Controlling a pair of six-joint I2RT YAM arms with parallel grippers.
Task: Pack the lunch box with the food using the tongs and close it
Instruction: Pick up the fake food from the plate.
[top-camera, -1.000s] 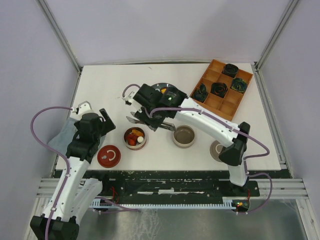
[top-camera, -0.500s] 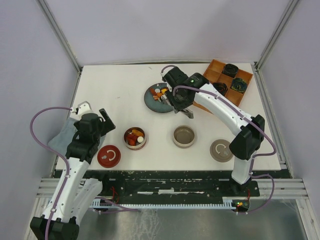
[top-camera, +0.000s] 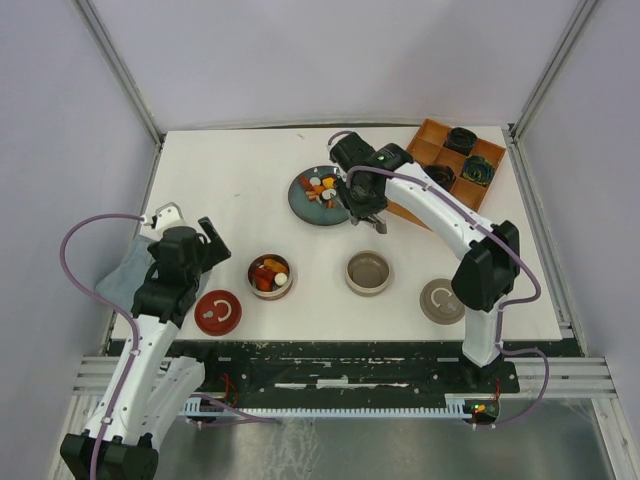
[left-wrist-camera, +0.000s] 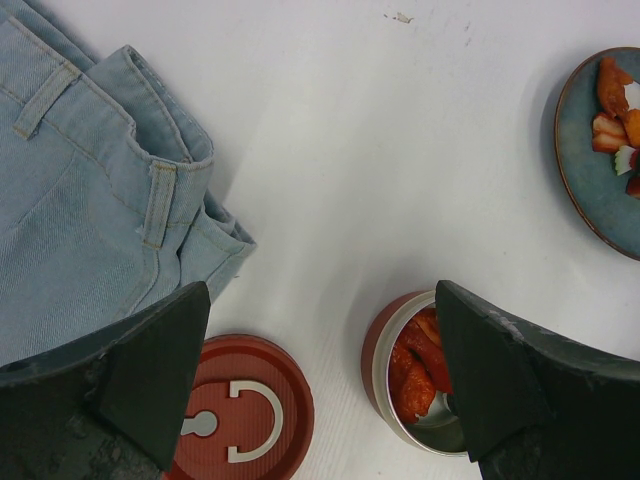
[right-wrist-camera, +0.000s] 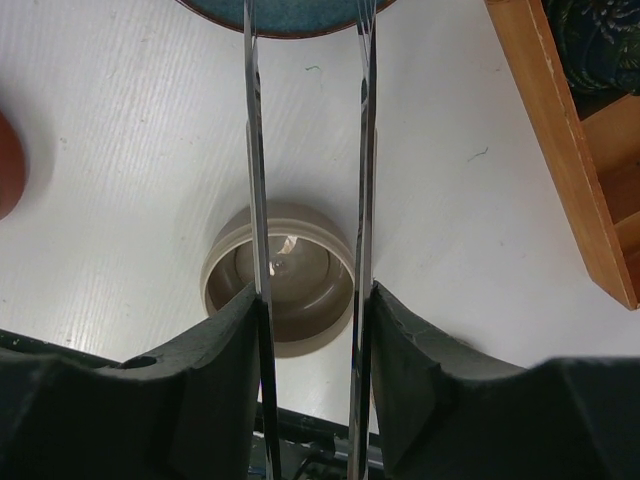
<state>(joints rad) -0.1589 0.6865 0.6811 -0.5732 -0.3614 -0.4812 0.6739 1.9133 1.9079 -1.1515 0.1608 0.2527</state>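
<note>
Tongs (right-wrist-camera: 256, 150) sit in half-closed right gripper (right-wrist-camera: 313, 295) — left gripper (left-wrist-camera: 318, 300) gapes wide.

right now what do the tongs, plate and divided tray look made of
tongs: polished steel-like metal, thin mirror-bright arms.
plate: likely glazed ceramic, glossy teal with a brown rim.
tray: looks like wood, matte orange-brown; could be plastic.

The right arm has swung to the right and a little toward the back of the worktop (top-camera: 220, 170). The right pincer (top-camera: 362, 200), a second ago just beside the red lunch box (top-camera: 251, 272), now hangs over the right edge of the blue plate (top-camera: 298, 205). The tongs (right-wrist-camera: 256, 200) came with it. The food (top-camera: 322, 187) on the plate, earlier covered by the arm, now shows.
</note>
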